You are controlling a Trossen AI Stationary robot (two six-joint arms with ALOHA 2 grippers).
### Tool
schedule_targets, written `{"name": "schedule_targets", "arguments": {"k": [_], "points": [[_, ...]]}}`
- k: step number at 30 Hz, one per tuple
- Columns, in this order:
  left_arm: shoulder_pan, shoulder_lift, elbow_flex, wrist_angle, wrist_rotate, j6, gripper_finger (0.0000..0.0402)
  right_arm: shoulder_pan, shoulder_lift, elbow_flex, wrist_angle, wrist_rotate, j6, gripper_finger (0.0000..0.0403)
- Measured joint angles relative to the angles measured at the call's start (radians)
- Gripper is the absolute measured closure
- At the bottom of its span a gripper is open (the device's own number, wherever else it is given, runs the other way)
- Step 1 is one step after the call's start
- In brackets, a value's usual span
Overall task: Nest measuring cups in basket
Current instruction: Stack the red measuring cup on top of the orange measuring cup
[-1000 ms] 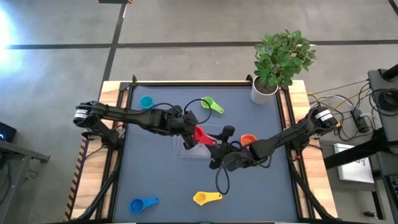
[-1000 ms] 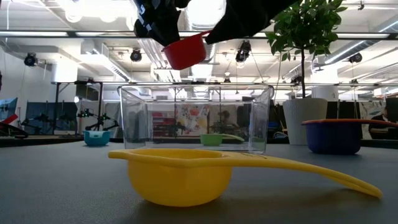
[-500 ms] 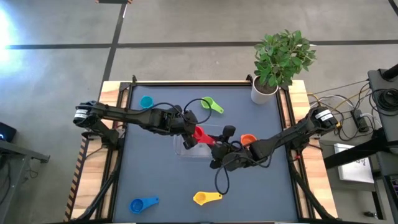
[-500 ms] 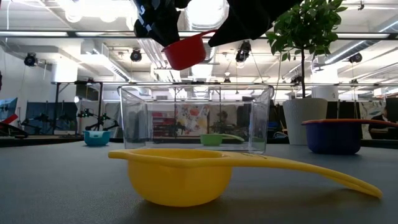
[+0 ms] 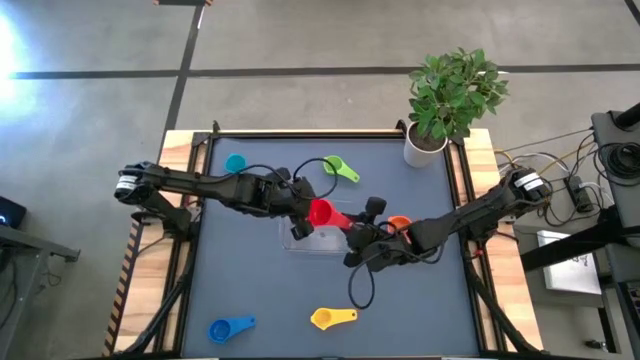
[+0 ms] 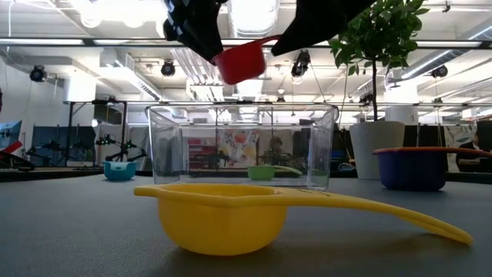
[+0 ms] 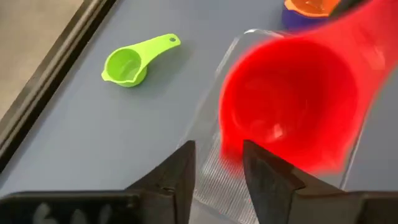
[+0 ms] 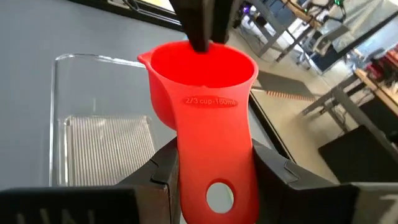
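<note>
The red measuring cup [image 5: 320, 212] hangs above the clear basket [image 5: 298, 240], which stands on the table's middle. My right gripper [image 5: 352, 232] is shut on the cup's handle. My left gripper [image 5: 303, 212] is open at the cup's bowl, on the side opposite the handle; in the left wrist view its fingers [image 7: 180, 174] stand apart just short of the bowl [image 7: 286, 99]. The basket [image 8: 99, 124] shows nothing inside. My right gripper pinches the red cup's flat handle [image 8: 214, 155] by its two long edges, between the two fingers [image 8: 165, 171]. They lie along the handle, slanting in from the table's right. The cup is lifted clear above the basket, mouth up and slightly tilted. My left gripper stands at the cup's far rim [image 8: 199, 50]; whether it touches the rim, I cannot tell.
Loose cups lie around: green [image 5: 340, 168] and light blue [image 5: 235, 163] at the far side, yellow [image 5: 332, 318] and blue [image 5: 230, 327] near the front, an orange one inside a purple one [image 5: 398, 224] by my right arm. A potted plant [image 5: 425, 148] stands at the far right corner.
My left gripper has opened at the red cup's bowl. The cup, held by my right gripper, has shifted a little toward the table's right and turned so its round mouth faces more upward.
</note>
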Motion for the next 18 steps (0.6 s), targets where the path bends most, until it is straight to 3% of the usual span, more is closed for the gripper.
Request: {"name": "schedule_targets", "arguments": {"k": [5, 14, 18], "points": [[0.002, -0.042, -0.003, -0.065, -0.083, 0.001, 0.026, 0.018, -0.099, -0.068, -0.079, -0.024, 0.126, 0.0287], [-0.01, -0.089, -0.012, -0.118, -0.207, -0.011, 0.0255, 0.157, -0.433, -0.379, -0.064, -0.021, 0.393, 0.0284], [-0.01, -0.107, -0.047, -0.086, -0.215, -0.004, 0.0261, 0.228, -0.56, -0.517, -0.064, -0.006, 0.539, 0.0287]]}}
